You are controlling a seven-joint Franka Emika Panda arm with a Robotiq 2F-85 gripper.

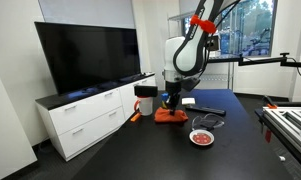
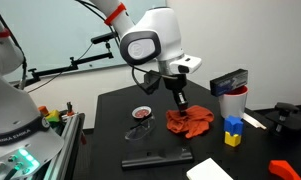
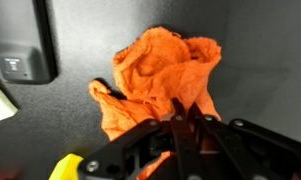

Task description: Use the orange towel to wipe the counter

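The orange towel (image 3: 155, 78) lies crumpled on the black counter (image 3: 260, 60). It shows in both exterior views (image 1: 171, 115) (image 2: 189, 121). My gripper (image 3: 183, 118) is shut on a raised fold of the towel, fingers pinched together. In an exterior view my gripper (image 2: 179, 104) points down onto the towel's left side. In an exterior view my gripper (image 1: 170, 103) stands right over the cloth.
A small white-rimmed dish (image 2: 141, 114) and a pair of clear safety glasses (image 2: 138, 130) sit beside the towel. A black flat device (image 2: 156, 158), blue and yellow blocks (image 2: 231, 131), a white cup with a black box on top (image 2: 230, 92), and an orange item (image 2: 284, 167) lie around. A TV (image 1: 87, 55) stands on a white cabinet.
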